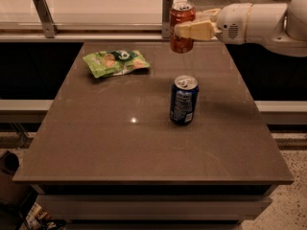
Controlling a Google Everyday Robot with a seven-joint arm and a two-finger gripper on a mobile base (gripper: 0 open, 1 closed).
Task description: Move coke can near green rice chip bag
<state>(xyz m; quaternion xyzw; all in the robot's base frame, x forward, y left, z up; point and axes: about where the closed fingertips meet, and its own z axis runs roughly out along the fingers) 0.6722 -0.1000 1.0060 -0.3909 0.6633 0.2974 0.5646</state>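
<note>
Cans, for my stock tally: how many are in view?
2. The coke can is held in the gripper above the far edge of the table; the blue can stands upright on it, right of centre. None looks hidden.

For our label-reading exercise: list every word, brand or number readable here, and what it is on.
No text is readable.
Coke can, in the gripper above the far edge of the table: script blurred.
Dark blue can: white print blurred.
Green rice chip bag: round logo blurred.
</note>
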